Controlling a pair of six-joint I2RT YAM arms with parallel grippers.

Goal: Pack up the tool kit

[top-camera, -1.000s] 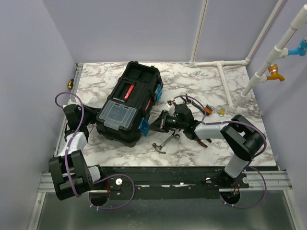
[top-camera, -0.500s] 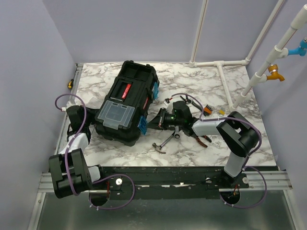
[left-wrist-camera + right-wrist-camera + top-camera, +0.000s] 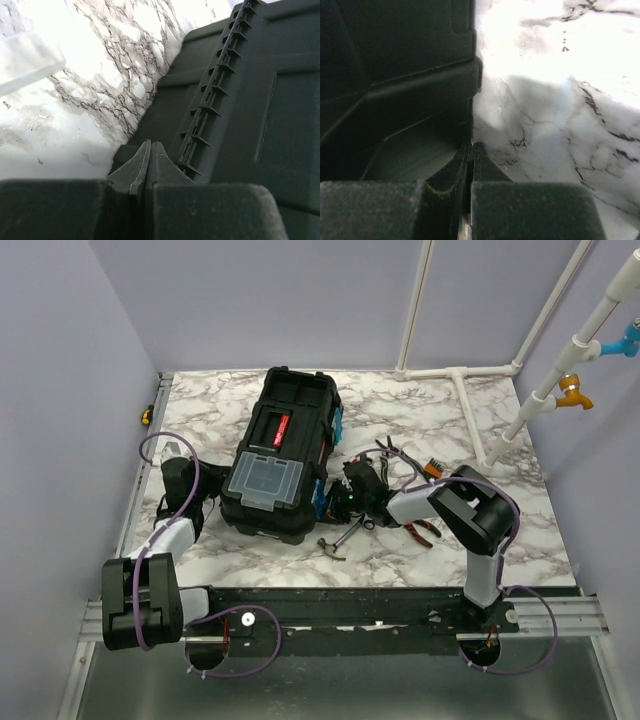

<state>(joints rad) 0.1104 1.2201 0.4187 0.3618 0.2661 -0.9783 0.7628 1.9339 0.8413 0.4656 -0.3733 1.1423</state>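
Note:
The black toolbox (image 3: 283,452) lies shut on the marble table, a clear-lidded organiser on its near part and a red tool in a tray. My left gripper (image 3: 212,502) is shut and empty, its tips against the box's left side (image 3: 235,115). My right gripper (image 3: 328,502) is shut and empty, its tips at the box's right near corner (image 3: 410,100) by a blue latch. A small hammer (image 3: 340,538) and red-handled pliers (image 3: 422,530) lie on the table near the right arm.
An orange-and-yellow small part (image 3: 436,468) and loose cables lie right of the box. White pipes (image 3: 470,405) run along the back right. A yellow-handled tool (image 3: 147,416) sits at the left table edge. A clear plastic piece (image 3: 27,60) shows in the left wrist view.
The toolbox has slid to the right and turned more upright. My left gripper moved right with it, and my right gripper came down near the table by the box's near right corner.

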